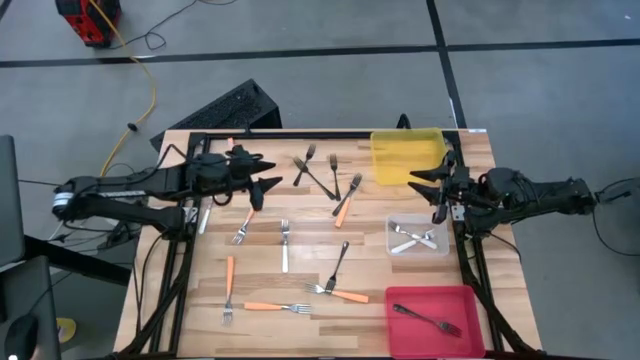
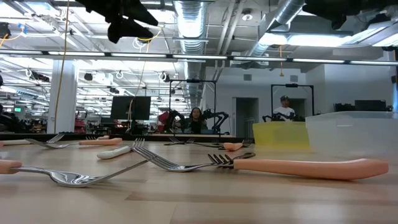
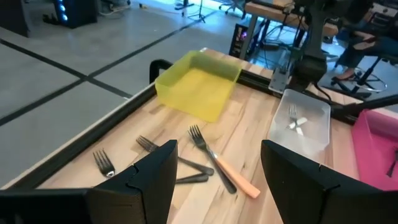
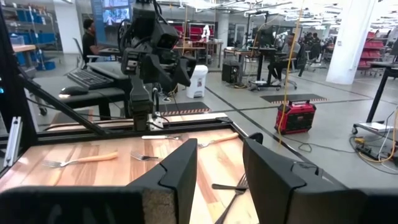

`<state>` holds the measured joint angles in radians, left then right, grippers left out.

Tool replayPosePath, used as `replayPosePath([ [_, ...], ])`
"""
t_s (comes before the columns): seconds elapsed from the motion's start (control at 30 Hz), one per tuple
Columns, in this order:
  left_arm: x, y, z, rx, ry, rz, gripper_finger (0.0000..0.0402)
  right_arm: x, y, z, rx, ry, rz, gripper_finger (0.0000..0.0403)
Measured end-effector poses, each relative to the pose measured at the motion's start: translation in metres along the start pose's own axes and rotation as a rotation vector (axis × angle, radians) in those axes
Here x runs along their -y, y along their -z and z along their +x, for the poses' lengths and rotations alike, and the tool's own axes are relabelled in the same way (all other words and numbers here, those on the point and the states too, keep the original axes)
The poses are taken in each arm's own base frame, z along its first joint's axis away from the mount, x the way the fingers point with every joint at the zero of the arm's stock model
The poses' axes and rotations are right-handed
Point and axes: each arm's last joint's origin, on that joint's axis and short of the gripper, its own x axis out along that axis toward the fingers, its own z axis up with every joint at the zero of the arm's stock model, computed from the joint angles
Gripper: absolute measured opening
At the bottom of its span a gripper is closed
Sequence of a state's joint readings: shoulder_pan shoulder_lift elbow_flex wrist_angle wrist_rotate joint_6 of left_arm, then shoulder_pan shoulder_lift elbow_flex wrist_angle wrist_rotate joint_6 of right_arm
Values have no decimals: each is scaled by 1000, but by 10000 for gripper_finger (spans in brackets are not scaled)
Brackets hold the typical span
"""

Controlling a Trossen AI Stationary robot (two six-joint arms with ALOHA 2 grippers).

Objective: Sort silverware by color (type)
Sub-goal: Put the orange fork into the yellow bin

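Several forks lie flat on the wooden table [image 1: 380, 265]: orange-handled ones [image 1: 347, 205] [image 1: 275, 307], dark ones [image 1: 305, 170] [image 1: 338, 262] and a pale one [image 1: 285, 245]. My left gripper [image 1: 270, 185] hangs open above the table's far left part. In its wrist view an orange-handled fork [image 3: 221, 165] and dark forks [image 3: 168, 155] lie below and ahead of the fingers. My right gripper [image 1: 425, 180] hangs open at the far right, between the yellow bin [image 1: 407, 160] and the clear bin [image 1: 418, 219]. Nothing is between either gripper's fingers.
The clear bin holds pale forks [image 1: 415, 238]. A red bin [image 1: 430, 291] at the near right holds one dark fork [image 1: 432, 322]. The yellow bin shows nothing inside. A black frame [image 1: 300, 133] runs along the table's far edge. People sit in the room beyond.
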<state>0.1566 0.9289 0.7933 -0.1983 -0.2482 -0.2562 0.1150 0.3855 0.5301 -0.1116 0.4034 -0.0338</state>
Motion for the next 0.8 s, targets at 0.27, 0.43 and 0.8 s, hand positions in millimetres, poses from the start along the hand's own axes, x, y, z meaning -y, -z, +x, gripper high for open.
replayPosePath([
  [0.27, 1, -3, 3, 29, 8, 19, 214, 0, 1, 0, -14, -1, -6, 155],
  [0.43, 1, -3, 1, 34, 9, 18, 214, 0, 4, 0, -38, -2, -1, 155],
  [0.8, 1, -4, 0, 37, 8, 35, 214, 0, 5, 0, -52, -2, -4, 155],
])
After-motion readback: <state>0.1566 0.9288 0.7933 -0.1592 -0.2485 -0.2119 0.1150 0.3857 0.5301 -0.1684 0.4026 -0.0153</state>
